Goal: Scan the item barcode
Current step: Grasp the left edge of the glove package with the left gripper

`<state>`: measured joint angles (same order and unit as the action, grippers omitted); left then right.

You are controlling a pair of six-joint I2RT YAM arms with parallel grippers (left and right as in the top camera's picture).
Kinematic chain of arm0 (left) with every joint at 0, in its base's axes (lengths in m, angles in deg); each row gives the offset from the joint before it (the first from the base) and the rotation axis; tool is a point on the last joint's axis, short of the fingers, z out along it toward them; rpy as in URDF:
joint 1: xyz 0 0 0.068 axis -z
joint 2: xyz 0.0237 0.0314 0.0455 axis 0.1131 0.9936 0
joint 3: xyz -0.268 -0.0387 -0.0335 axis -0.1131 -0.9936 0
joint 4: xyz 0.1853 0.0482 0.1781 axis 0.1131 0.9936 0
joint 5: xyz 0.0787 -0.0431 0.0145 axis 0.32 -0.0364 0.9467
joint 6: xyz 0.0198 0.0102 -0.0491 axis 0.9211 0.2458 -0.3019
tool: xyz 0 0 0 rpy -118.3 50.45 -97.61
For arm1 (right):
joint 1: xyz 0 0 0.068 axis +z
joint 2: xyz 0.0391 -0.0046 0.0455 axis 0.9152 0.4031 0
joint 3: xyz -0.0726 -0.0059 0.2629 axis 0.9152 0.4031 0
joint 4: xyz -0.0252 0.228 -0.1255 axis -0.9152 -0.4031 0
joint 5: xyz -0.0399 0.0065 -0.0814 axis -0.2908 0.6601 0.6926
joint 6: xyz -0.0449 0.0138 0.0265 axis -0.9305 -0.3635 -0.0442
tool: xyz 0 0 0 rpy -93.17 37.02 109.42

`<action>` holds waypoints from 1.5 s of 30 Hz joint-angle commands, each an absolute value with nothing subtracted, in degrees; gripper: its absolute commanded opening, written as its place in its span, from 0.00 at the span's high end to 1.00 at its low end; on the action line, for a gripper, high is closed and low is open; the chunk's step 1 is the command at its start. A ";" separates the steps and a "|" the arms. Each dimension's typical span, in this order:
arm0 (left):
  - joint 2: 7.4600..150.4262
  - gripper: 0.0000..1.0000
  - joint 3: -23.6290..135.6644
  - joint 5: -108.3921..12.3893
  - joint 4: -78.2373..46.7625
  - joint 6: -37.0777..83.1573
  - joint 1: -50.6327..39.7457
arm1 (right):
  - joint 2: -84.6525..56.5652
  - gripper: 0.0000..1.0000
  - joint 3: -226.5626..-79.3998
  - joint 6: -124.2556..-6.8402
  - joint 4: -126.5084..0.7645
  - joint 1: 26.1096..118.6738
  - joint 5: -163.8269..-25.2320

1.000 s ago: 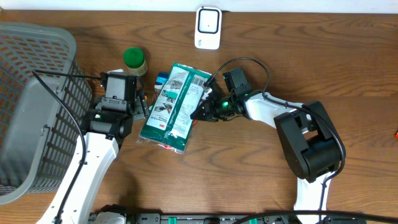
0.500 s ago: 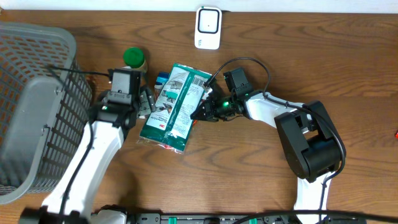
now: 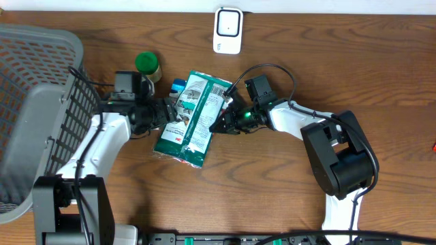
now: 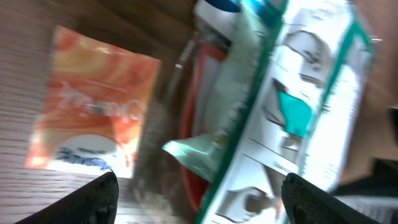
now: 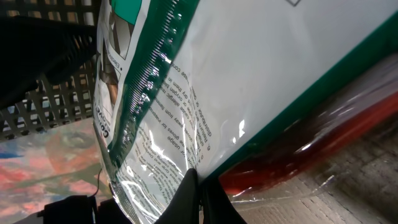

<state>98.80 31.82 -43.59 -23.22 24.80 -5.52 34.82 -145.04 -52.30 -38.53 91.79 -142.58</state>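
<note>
The item is a green and white packet lying flat on the table, with a red packet under it. In the left wrist view the green and white packet is blurred. My right gripper is shut on its right edge; the right wrist view shows the two black fingers pinched together on the packet's clear printed film. My left gripper stands open at the packet's left edge, its fingertips wide apart with that edge between them. The white scanner stands at the back edge.
A grey mesh basket fills the left side. A green-lidded jar and a small blue item sit just behind the left gripper. An orange sachet lies on the wood left of the packet.
My left arm has swung round and its gripper has moved right, up to the packet's left edge. The right arm and the packet have not moved.
</note>
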 commanded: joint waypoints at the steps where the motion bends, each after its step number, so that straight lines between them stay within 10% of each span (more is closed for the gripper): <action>1: 98.49 0.17 31.47 -54.49 -23.31 25.39 -7.84 | 35.84 0.99 -144.86 -53.85 -38.67 91.66 -143.30; 31: 104.07 0.27 31.43 -58.60 -20.25 28.97 -9.43 | 35.84 0.99 -144.86 -53.81 -38.69 91.66 -143.37; 45: 107.24 0.91 31.43 -61.99 -20.27 28.51 -9.43 | 35.84 0.99 -144.86 -53.81 -38.67 91.66 -143.35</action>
<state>107.17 31.82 -60.98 -20.36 28.17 -9.08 34.82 -145.04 -52.81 -38.69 91.57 -142.19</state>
